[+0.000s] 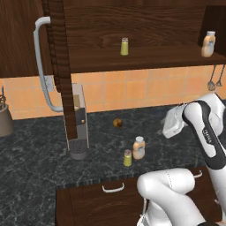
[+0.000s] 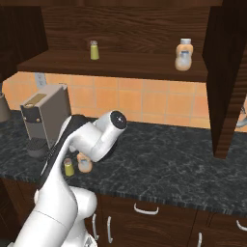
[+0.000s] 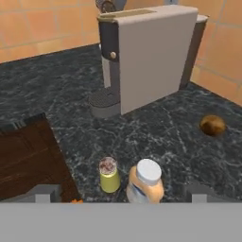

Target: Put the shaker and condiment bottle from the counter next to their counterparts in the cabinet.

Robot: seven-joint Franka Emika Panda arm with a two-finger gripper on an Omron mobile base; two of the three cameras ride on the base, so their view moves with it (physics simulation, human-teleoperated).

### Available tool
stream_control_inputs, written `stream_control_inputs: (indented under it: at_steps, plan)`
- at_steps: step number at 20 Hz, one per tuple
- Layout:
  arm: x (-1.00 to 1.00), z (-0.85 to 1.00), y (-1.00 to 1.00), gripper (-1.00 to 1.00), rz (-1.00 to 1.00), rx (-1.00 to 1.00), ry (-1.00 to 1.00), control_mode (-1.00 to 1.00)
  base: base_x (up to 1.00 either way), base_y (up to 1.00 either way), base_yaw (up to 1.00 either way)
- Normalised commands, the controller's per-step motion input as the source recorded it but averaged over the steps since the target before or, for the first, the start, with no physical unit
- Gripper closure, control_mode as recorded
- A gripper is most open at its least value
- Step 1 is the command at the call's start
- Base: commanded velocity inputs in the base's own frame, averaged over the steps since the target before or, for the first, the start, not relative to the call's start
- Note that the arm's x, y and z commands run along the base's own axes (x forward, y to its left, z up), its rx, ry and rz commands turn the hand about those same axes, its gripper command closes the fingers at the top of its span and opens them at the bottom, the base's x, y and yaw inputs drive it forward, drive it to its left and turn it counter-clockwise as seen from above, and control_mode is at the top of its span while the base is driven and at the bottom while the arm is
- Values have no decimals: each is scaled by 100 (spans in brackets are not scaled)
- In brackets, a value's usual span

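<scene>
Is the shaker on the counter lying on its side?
No, the shaker stands upright on the counter, cap up, right beside the condiment bottle.

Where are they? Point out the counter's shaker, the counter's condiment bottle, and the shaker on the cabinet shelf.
counter shaker [image 3: 109, 179], hand view, yellow-green body
counter condiment bottle [image 3: 148, 171], hand view, white cap
shelf shaker [image 1: 124, 47], left base view, yellow-green body

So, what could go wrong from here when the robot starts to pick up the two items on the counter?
1. The shaker and the condiment bottle stand very close together near the counter edge; the open gripper may knock one over or off while closing on the other.
2. The open cabinet door hangs over the coffee machine; the arm may strike it when lifting toward the shelf.
</scene>
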Motion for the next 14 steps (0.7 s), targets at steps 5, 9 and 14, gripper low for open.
stream_control_inputs:
  at_steps: [5,9,14]
  plan:
    - [3,-17,0,-100,31,0,0,-100,0,0,0]
    - [0,-18,0,-100,22,0,-6,-100,0,0,0]
    - [0,-20,0,-100,19,0,-8,-100,0,0,0]
